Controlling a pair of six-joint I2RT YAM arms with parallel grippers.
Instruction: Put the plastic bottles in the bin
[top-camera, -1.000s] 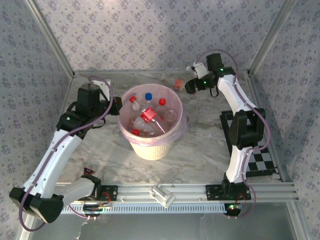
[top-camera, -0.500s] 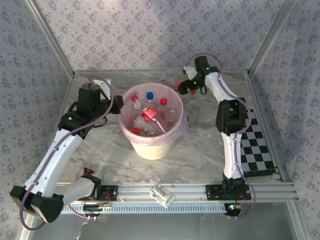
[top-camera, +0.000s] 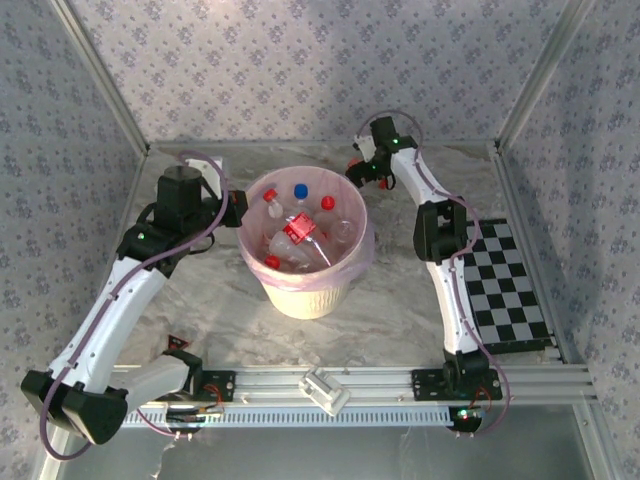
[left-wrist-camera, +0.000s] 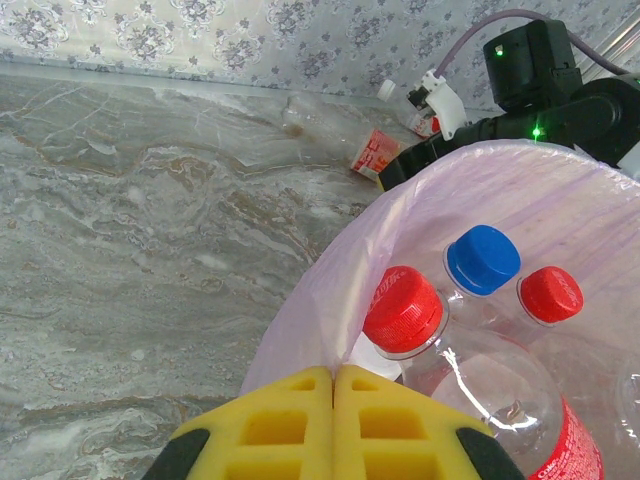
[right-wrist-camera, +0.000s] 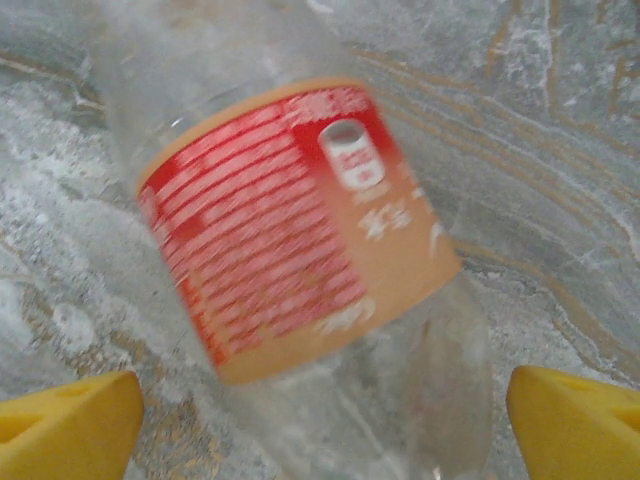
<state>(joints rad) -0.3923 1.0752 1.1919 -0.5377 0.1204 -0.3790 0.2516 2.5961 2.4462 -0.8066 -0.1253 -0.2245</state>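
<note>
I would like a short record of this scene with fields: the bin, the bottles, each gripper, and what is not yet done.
bin: round cream bin lined with a pink bag, upright at mid-table
bottles in bin: several, piled inside
bottle outside: one clear bottle with a red label, lying on the marble table behind the bin
left gripper: shut, empty, at the bin's left rim
right gripper: open, one finger on each side of the clear bottle, not gripping
not yet done: that bottle into the bin
</note>
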